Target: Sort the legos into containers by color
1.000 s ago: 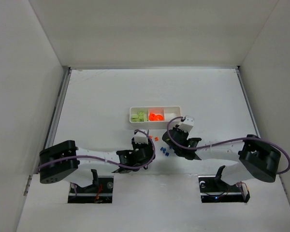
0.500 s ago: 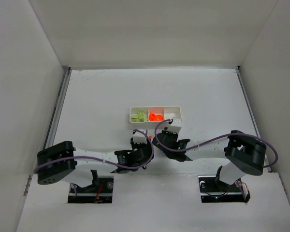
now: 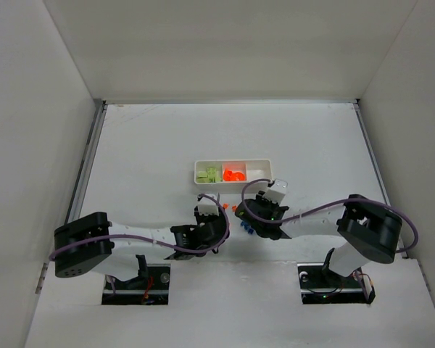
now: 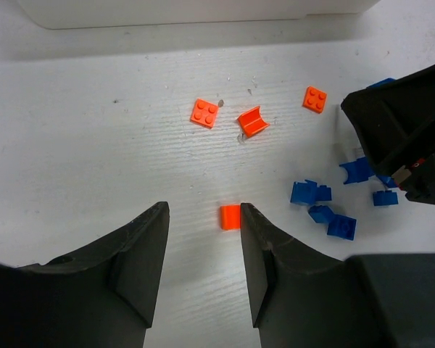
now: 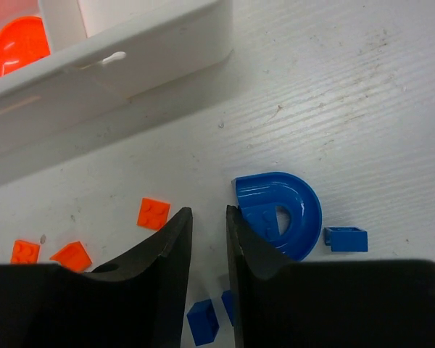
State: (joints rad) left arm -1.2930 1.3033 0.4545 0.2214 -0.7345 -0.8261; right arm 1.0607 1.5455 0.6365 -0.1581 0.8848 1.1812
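Above, the tray point(image 3: 258, 172) lies beyond the loose legos point(image 3: 245, 226) on the desk point(image 3: 152, 145). Left wrist: the left hand point(image 4: 203, 212), fingers apart, brackets an orange brick point(image 4: 230, 217) hugging one finger. Right wrist: the right hand point(image 5: 208, 212) is narrowly apart and empty; a blue arch point(image 5: 308, 217) lies just to its right.

Overhead camera: I look down from high behind the near edge of the white table point(image 3: 159, 145), far off, whole top in frame. Both wrist cameras look down at close range. They share the small loose orange plastic bricks point(image 4: 205, 112) and blue plastic bricks point(image 4: 310, 193) beside the long white plastic tray point(image 5: 130, 69).
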